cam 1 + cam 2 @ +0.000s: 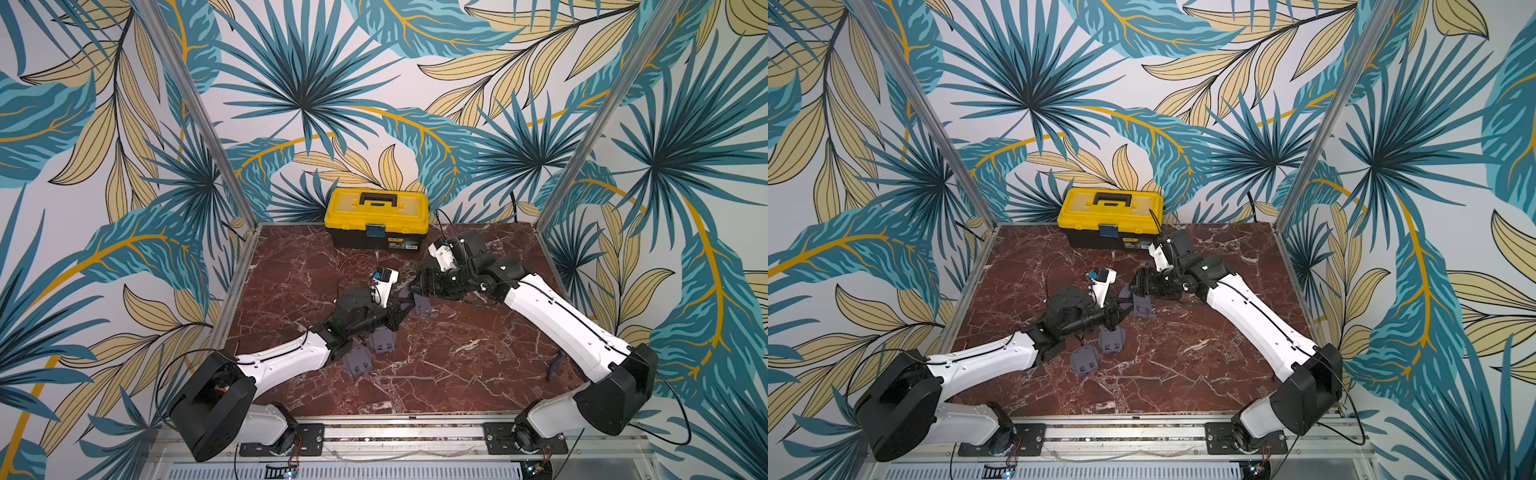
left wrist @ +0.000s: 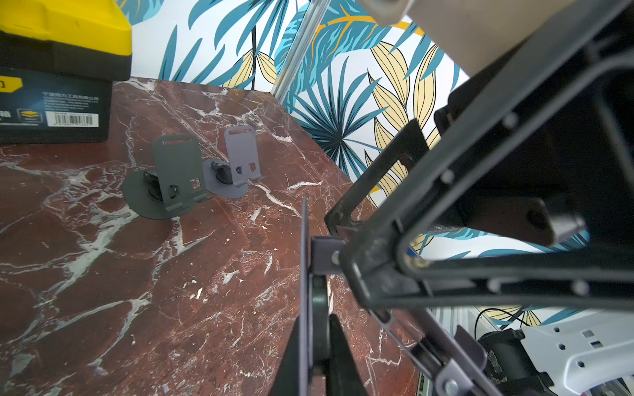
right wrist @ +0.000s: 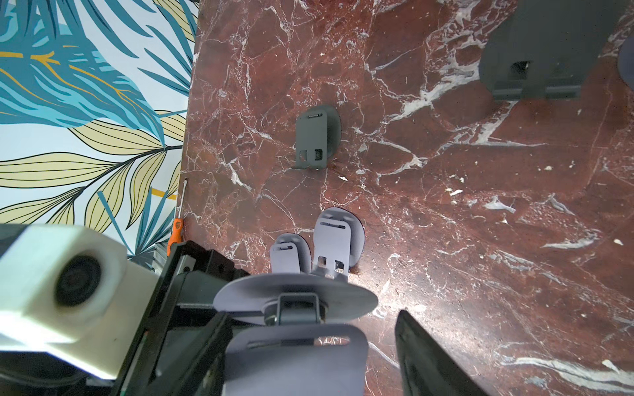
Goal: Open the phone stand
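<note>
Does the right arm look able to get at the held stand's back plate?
Probably yes: the right pincer is open astride the phone stand's plate, and the left pincer clamps only the round base, leaving the plate free.

the left arm (image 1: pixel 291 357) and right arm (image 1: pixel 557 320) wear glossy white shells dotted with small screws, set between bulky black joint housings (image 1: pixel 210 401). thin black cables (image 1: pixel 685 415) loop off them. the left end effector (image 1: pixel 402 308) and right end effector (image 1: pixel 412 291) are black, each topped by a white camera block (image 1: pixel 384 284).
</note>
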